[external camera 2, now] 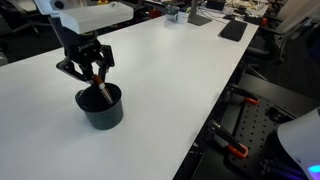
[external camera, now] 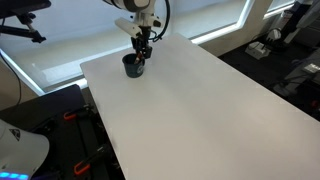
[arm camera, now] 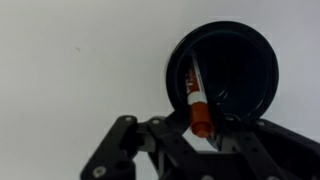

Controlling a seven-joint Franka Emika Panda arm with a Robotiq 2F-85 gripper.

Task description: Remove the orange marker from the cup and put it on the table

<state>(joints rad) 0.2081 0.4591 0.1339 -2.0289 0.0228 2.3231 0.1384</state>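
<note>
Exterior view: the cup (external camera: pixel 133 66) stands upright near one end of the white tabletop (external camera: pixel 200 110), close to the edge. The fingers (external camera: pixel 144 50) hang straight over it, pointing down. The orange marker is too small to make out here.

Exterior view, closer: the fingers (external camera 2: pixel 104 62) are closed on the upper part of the orange marker (external camera 2: pixel 100 88). The marker is tilted, with its lower end inside the cup (external camera 2: pixel 102 112) and its top up between the fingertips. The cup base sits flat on the tabletop (external camera 2: pixel 190 70).

Wrist view: the cup (arm camera: pixel 240 45) is at upper right, seen from above, dark inside. The orange marker (arm camera: pixel 199 112) crosses the near rim, one end down in the cup and the orange body running back between the fingers (arm camera: pixel 160 135) at the frame bottom. The tabletop (arm camera: pixel 70 60) lies around it.
</note>
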